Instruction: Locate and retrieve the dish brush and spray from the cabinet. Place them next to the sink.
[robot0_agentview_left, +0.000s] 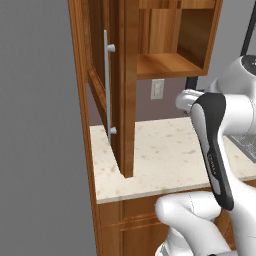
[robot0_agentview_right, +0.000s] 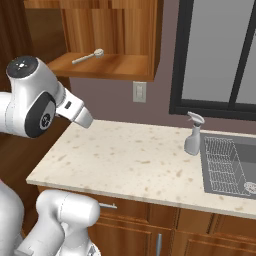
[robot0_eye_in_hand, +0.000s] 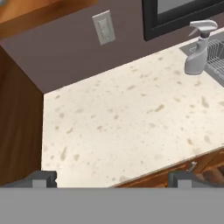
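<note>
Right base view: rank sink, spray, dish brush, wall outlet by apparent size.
1. sink, though cut off at the frame edge
2. spray
3. dish brush and wall outlet: look alike, and the brush sits nearer, so unranked

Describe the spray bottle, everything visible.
The spray is a small pale grey-white bottle, plastic by its look, with a wider body, a narrow neck and a trigger nozzle head. It stands upright on the speckled beige counter, close beside the left edge of the sink. Nothing grips or touches it apart from the counter.
</note>
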